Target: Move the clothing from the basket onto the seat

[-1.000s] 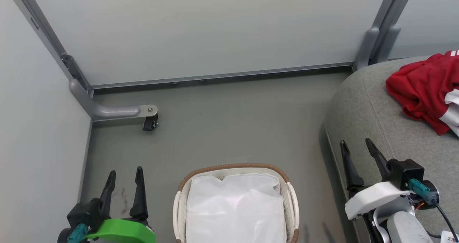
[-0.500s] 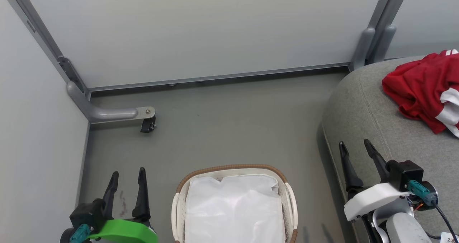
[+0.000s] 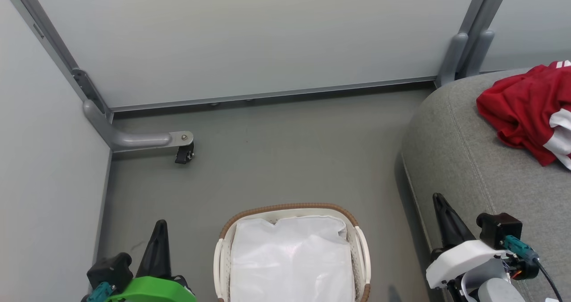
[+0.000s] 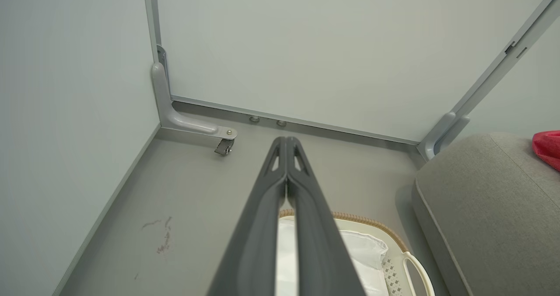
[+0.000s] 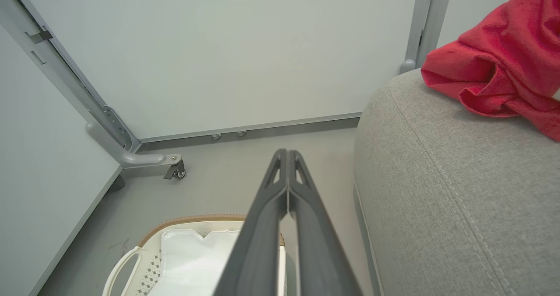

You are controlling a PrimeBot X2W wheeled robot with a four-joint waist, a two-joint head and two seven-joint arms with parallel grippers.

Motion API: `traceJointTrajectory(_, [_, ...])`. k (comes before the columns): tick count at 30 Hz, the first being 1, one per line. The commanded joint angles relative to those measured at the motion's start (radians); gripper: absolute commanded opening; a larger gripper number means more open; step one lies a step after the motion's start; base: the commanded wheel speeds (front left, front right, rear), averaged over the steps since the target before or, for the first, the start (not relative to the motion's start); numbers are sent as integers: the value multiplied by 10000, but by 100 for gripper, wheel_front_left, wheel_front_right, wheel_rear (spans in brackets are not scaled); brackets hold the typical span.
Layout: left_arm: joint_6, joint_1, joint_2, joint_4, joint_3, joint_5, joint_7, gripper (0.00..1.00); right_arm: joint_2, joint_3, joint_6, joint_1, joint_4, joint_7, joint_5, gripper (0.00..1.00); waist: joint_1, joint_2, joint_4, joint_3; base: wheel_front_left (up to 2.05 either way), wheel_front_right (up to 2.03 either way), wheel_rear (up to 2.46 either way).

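Left gripper, right gripper: both clenched. One basket, one seat, one clothing heap: crumpled red, white panels.

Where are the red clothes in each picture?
Head view: the red clothing lies at the right edge, upper part, on the grey seat.
Left wrist view: a small red bit at the right edge, halfway down.
Right wrist view: top right corner, on the seat.
Shared landmark: the caster wheel by the wall.

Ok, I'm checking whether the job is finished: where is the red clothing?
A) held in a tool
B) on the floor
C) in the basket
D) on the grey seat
D: the red clothing lies on the grey seat, and the basket shows just its white liner.
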Motion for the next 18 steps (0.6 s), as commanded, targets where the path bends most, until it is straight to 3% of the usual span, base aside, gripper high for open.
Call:
traceJointTrajectory(1, [-6,-56,20,-155,88,-425,95,0,-35,-91,0,-159,-159,113,487,0,1,0,-4,-8,0,0,0])
traceJointTrajectory(18, [-33,-301,63,-340,473,-3140,863,0,-63,-319,-2,-75,-490,865,3489,0,1,0,-43,-76,0,0,0])
